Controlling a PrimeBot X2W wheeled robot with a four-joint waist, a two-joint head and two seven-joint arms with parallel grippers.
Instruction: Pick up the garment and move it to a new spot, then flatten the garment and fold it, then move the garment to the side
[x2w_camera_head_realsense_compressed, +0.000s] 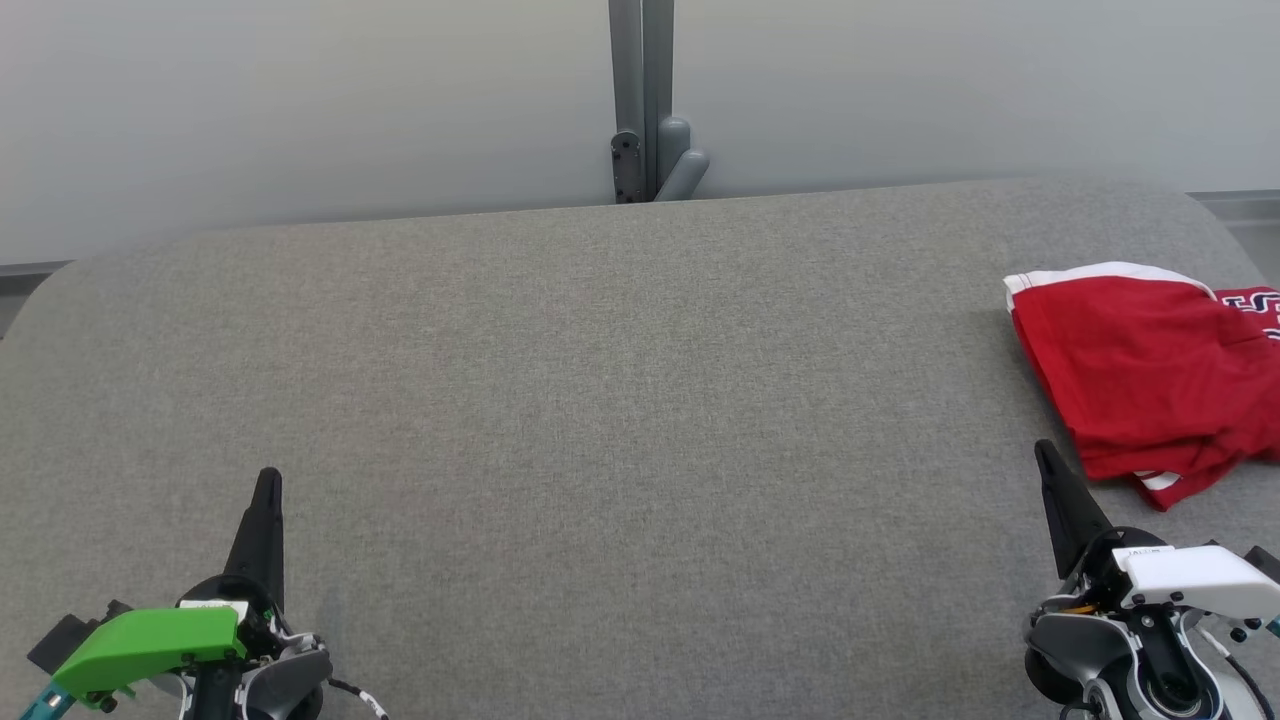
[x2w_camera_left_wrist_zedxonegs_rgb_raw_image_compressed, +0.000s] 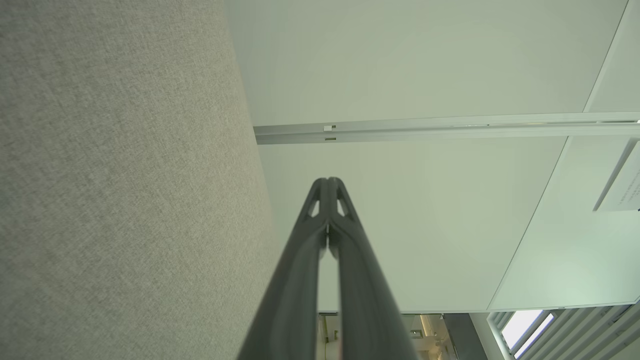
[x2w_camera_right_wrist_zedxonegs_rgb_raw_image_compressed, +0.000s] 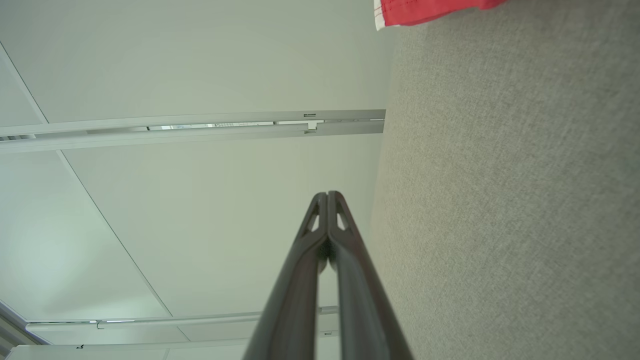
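Here the red garment (x2w_camera_head_realsense_compressed: 1140, 370), trimmed in white, lies folded in a compact bundle at the far right of the grey fabric-covered table (x2w_camera_head_realsense_compressed: 600, 400), its right side running past the edge of the head view. The right tool (x2w_camera_head_realsense_compressed: 1045, 452) sits at the near right, its two dark fingers pressed together with nothing between them, the tip near the garment's near-left corner but apart from it. The left tool (x2w_camera_head_realsense_compressed: 268, 478) sits at the near left, well apart from the garment, its fingers likewise closed tight and empty. Both point toward the far edge, where a grey post (x2w_camera_head_realsense_compressed: 642, 100) stands against a pale wall (x2w_camera_head_realsense_compressed: 300, 100).
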